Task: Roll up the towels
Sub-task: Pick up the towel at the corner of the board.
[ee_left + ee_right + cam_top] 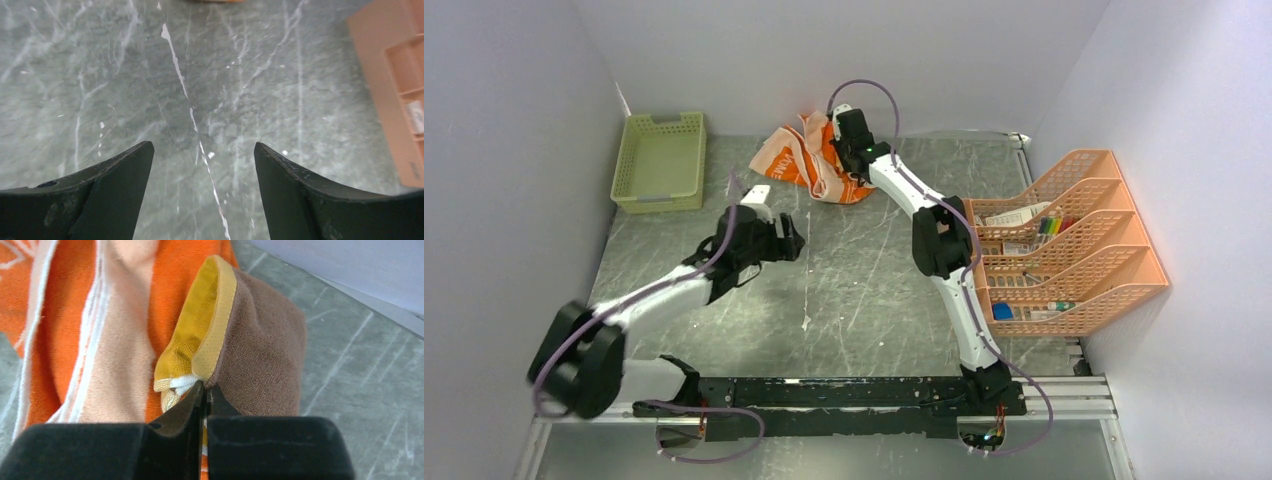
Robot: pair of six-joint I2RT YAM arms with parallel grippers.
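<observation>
A crumpled bright-orange towel (799,158) with white print and pale peach bands lies at the back of the table, and it fills the left of the right wrist view (90,330). Over it lies a smaller mustard-yellow towel (260,340), brownish on its outer face, with a yellow hem. My right gripper (205,387) is shut on the hemmed corner of that smaller towel, at the right edge of the orange one (852,140). Left of centre, my left gripper (790,240) hangs open over bare table, nothing between its fingers (202,150).
A green mesh basket (661,160) stands at the back left. A peach file rack (1064,240) holding papers and pens lines the right side, and its edge shows in the left wrist view (390,90). The tabletop is grey marble-patterned, with walls close on three sides.
</observation>
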